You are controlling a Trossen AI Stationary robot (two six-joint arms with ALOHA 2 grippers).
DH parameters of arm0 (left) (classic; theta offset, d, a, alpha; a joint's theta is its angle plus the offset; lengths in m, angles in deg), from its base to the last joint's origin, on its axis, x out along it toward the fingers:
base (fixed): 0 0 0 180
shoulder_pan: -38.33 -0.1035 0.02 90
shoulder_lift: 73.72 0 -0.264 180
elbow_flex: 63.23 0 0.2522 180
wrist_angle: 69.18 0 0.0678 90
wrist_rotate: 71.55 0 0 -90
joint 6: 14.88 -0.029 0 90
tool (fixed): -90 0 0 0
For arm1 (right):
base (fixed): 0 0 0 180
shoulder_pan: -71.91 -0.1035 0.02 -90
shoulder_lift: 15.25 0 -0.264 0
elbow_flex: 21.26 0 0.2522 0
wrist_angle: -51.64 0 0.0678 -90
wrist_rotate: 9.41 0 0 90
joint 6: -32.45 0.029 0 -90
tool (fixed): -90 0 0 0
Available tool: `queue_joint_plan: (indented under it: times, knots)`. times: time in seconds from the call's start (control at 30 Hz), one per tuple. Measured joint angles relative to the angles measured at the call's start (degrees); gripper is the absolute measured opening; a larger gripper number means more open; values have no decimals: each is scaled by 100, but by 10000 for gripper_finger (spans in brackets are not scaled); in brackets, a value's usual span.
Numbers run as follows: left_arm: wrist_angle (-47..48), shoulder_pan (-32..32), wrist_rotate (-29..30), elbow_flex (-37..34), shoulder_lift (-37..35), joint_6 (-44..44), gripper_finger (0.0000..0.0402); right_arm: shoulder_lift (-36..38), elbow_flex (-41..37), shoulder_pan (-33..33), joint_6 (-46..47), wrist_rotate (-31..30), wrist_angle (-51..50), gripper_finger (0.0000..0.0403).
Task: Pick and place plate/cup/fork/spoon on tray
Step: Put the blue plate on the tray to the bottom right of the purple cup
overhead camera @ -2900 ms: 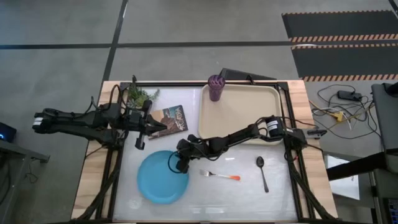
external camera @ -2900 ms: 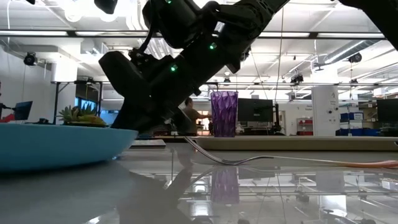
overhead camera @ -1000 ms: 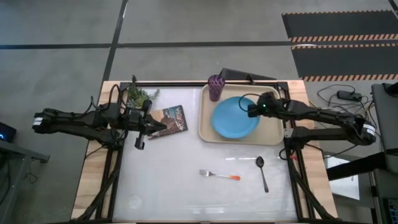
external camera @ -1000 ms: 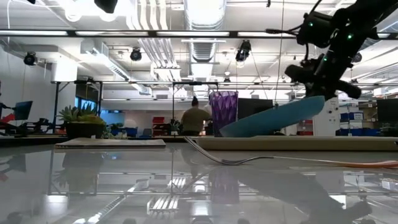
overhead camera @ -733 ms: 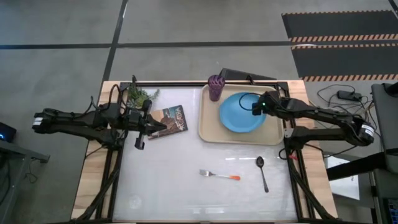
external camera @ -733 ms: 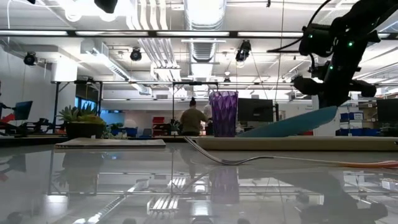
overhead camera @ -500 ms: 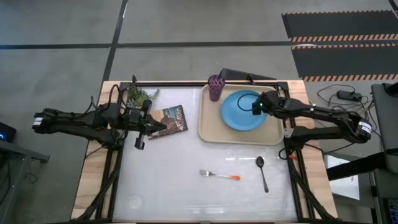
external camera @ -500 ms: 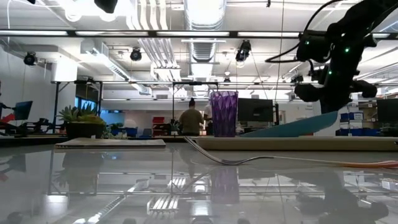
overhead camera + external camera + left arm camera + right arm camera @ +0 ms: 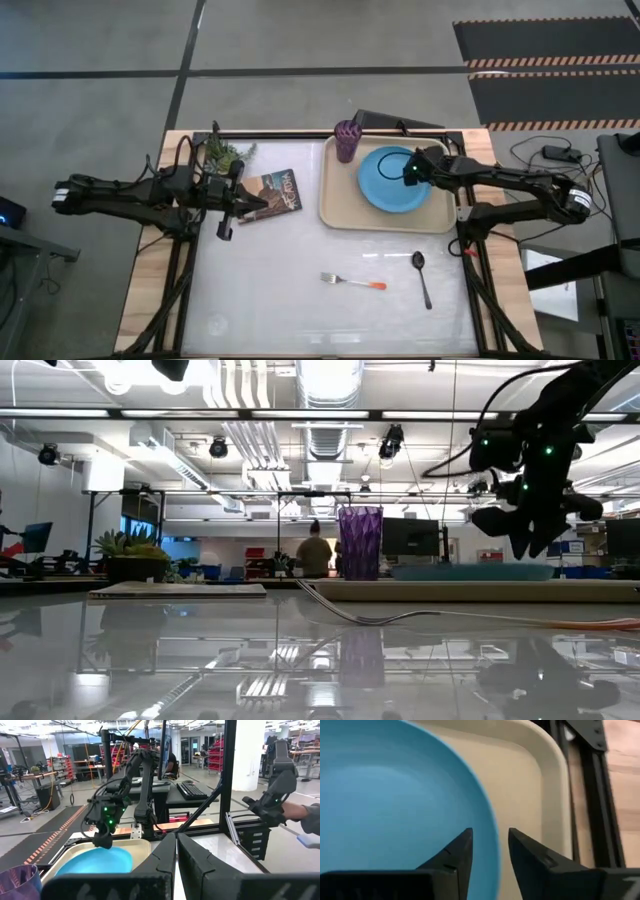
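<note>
My right gripper (image 9: 413, 172) hangs over the right edge of the plate (image 9: 393, 180), and my fingers (image 9: 455, 854) stand a narrow gap apart with the plate's rim running between them; I can't tell whether they touch it. The plate lies flat in the tray (image 9: 338, 205), level in the low view (image 9: 470, 571), filling the tray's middle and right part. It is round, so it has no long axis.

Just past the plate on the side away from my fingers, the cup (image 9: 346, 140) stands upright in the tray's far left corner, near the plate's rim but apart from it.

Outside the tray, nearer the table's front edge than my fingers, the spoon (image 9: 422, 277) lies on the table (image 9: 260, 300) with its bowl toward the tray and its handle pointing to the front edge, slightly slanted. The fork (image 9: 352, 282) lies to the spoon's left, long axis crosswise, tines to the left and orange tip to the right, toward the spoon.

Well to the left of the tray, my left gripper (image 9: 224, 203) waits beside a book (image 9: 276, 192) and a potted plant (image 9: 222, 152). Its fingers (image 9: 160, 857) are closed on nothing.
</note>
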Motion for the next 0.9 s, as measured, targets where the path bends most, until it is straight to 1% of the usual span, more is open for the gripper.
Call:
queue_joint_plan:
  times: [0.1,0.17,0.23,0.3,0.4,0.47,0.53,0.6,0.7,0.9]
  knots:
    - [8,0,4,0,0,-36,0,160,103,-136,-28,300,49,119]
    - [7,0,20,0,15,-36,0,271,118,-299,-31,626,180,116]
    - [15,0,45,0,22,-36,0,317,103,-519,7,956,489,108]
    - [11,0,114,0,25,-34,0,288,-12,-771,68,1135,918,97]
    - [19,-3,170,0,42,-30,0,39,-304,-1104,20,1135,1878,75]
    - [-2,-3,170,0,70,-26,0,-200,-512,-1207,-72,1138,2515,60]
    - [27,-3,170,0,76,-2,0,-470,-612,-1228,-157,1137,2918,44]
    - [20,-3,170,0,91,1,0,-705,-615,-1224,-186,1082,2967,30]
    - [30,-3,170,0,101,1,0,-1021,-608,-1222,-260,784,2962,12]
    - [17,-3,170,0,96,3,0,-1551,-563,-1154,-280,282,3047,9]
